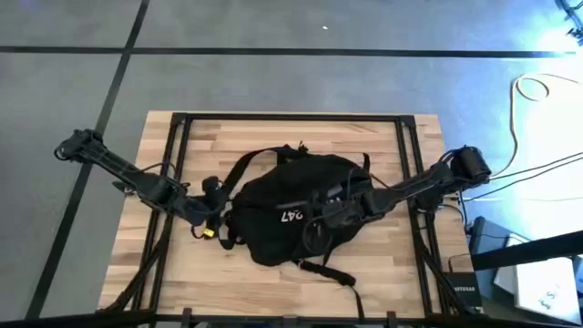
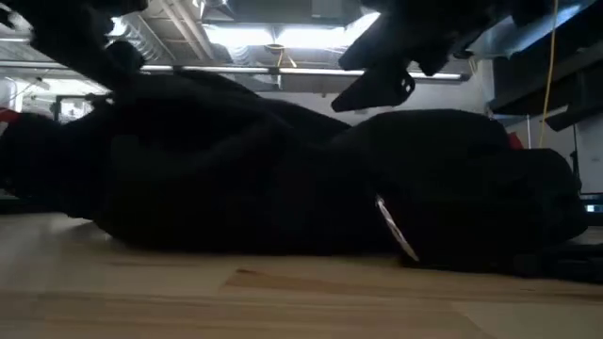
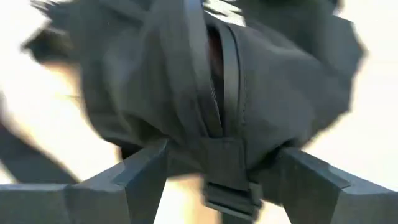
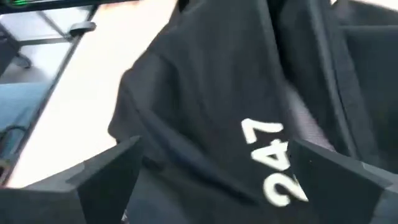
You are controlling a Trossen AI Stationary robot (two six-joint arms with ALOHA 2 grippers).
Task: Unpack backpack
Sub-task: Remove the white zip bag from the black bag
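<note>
Grey floor with dark lines surrounds the wooden counter [image 1: 182,264], and on its middle you see the backpack [image 1: 291,214], a black soft lump lying flat with the white "247" lettering [image 1: 291,216] on top and one strap [image 1: 332,273] trailing toward the counter's near edge. Use the backpack as your landmark. Your left hand [image 1: 211,208] is at the backpack's left side, low by the counter; in the left wrist view its two fingers [image 3: 140,177] stand wide apart on either side of a fold of black fabric with a buckle [image 3: 231,198], so it is spread around the cloth and, as far as I can judge, not closed on it. Your right hand [image 1: 321,211] is over the backpack's top, just right of the lettering; in the right wrist view its fingers [image 4: 109,171] are also wide, with the "247" between them, and it holds nothing that I can see. About progress: nothing lies on the counter beside the backpack, so I judge that no item is taken out yet. In the left wrist view a zipper line runs along the fabric, but I cannot tell if it is open. Opening and emptying appear still left to do.
</note>
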